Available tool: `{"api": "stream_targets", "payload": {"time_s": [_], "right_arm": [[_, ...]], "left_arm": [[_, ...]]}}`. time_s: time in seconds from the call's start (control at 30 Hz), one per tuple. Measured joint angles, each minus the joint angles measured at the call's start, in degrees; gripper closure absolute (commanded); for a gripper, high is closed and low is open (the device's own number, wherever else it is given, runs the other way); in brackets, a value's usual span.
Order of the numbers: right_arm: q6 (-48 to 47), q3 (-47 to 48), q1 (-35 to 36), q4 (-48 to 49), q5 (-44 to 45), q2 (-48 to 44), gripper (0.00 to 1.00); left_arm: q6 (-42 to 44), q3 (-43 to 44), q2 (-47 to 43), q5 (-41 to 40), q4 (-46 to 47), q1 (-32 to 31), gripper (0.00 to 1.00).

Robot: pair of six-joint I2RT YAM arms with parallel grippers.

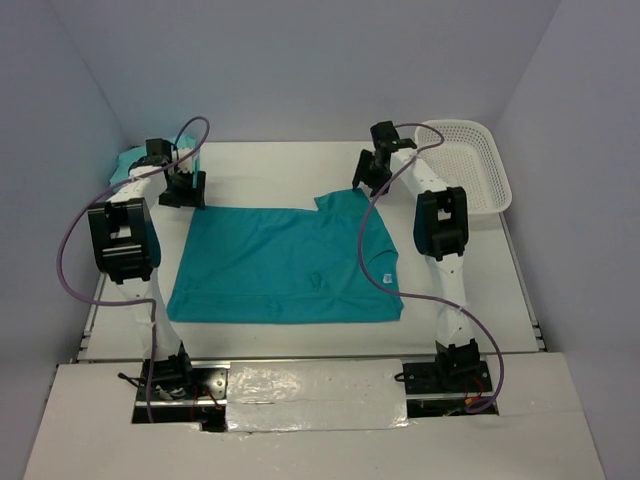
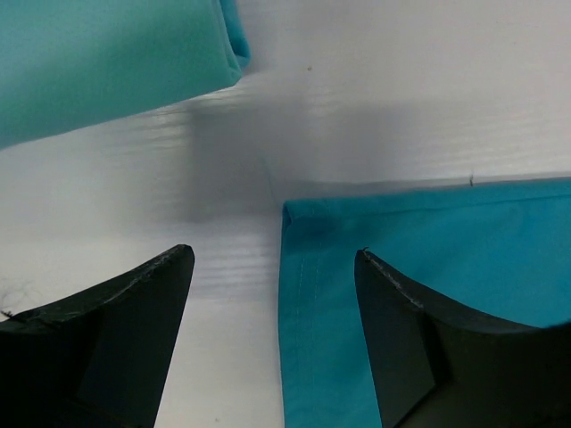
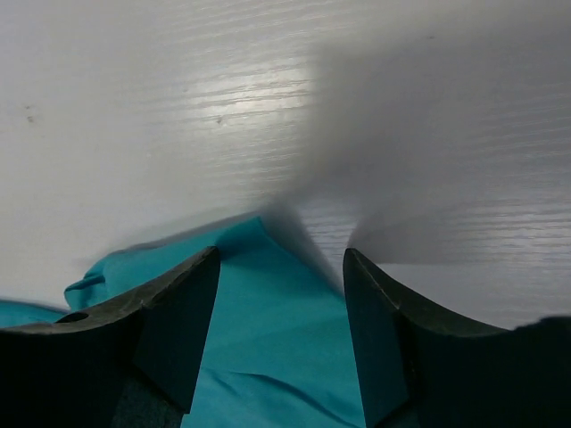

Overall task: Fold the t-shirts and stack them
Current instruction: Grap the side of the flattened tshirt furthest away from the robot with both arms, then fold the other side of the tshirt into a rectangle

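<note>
Spread flat on the white table (image 1: 270, 170) between the arms, a teal t-shirt (image 1: 285, 265) is seen, its right-hand edge turned over. At its far left corner the left gripper (image 1: 185, 197) is held wide and empty, and over the far right sleeve the right gripper (image 1: 362, 183) is likewise parted, nothing gripped. Farther back, a folded paler t-shirt (image 1: 125, 163) is tucked far left, a white basket (image 1: 470, 165) far right.

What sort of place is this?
Probably a robotics lab test cell, not a home: plain walls box in a white table, left arm and right arm bolted at its edge, a shirt spread out.
</note>
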Motion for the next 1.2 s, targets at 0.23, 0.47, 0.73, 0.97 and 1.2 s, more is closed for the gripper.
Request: {"api": "stream_targets", "payload": {"time_s": [0.23,0.47,0.73,0.97,1.2], "right_arm": [[0.22,-2.1,1.18,3.23,-3.21,-0.37,0.42],[0.92,-2.54,1.14,5.18,-6.58,0.02,0.68],[2.71,-8.63,0.85,11.58,-10.67,-1.62,1.0],[1.68,-33.7,0.68,18.69,-10.75,-20.52,1.0],[1.11,-56.94,0.68,28.44,-10.62,-50.97,1.0]], "left_arm": [[-1.66,3.04,5.05,0.28,1.36,-1.2,0.33],[-2.19,1.92,5.03,1.62,3.41,-1.66,0.77],[-2.45,1.31,4.76,3.41,3.8,-1.73,1.0],[5.05,-6.78,-4.13,3.08,3.41,-1.57,1.0],[18.95,-16.7,-25.11,6.69,3.87,-1.07,1.0]]}}
